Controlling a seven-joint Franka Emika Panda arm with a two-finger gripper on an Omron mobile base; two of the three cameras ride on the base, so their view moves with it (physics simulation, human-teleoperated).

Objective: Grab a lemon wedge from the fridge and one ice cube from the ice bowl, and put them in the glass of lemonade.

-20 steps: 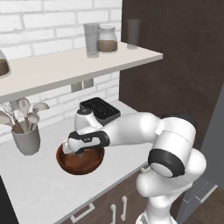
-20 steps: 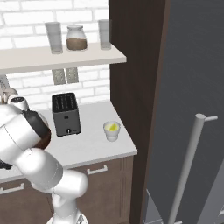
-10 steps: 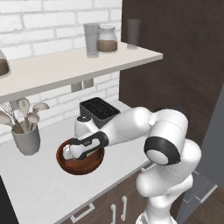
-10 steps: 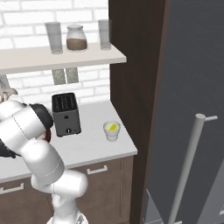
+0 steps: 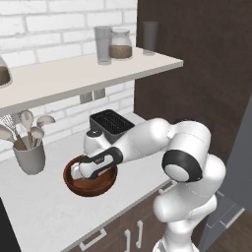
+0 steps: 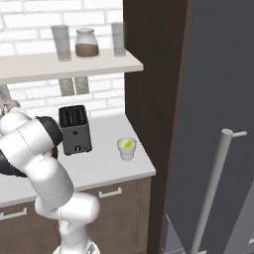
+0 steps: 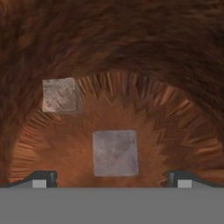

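Counter: gripper wide over ice cube.

Base views flank arm, sharing toaster; hand view close inside ice bowl.

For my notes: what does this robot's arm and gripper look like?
A glossy white arm of rounded, bulbous segments with dark grey-black joint bands; the big elbow joint carries a black ring, and a black collar sits at the wrist. The gripper has two small dark finger tips with pale pads. No cables are visible.
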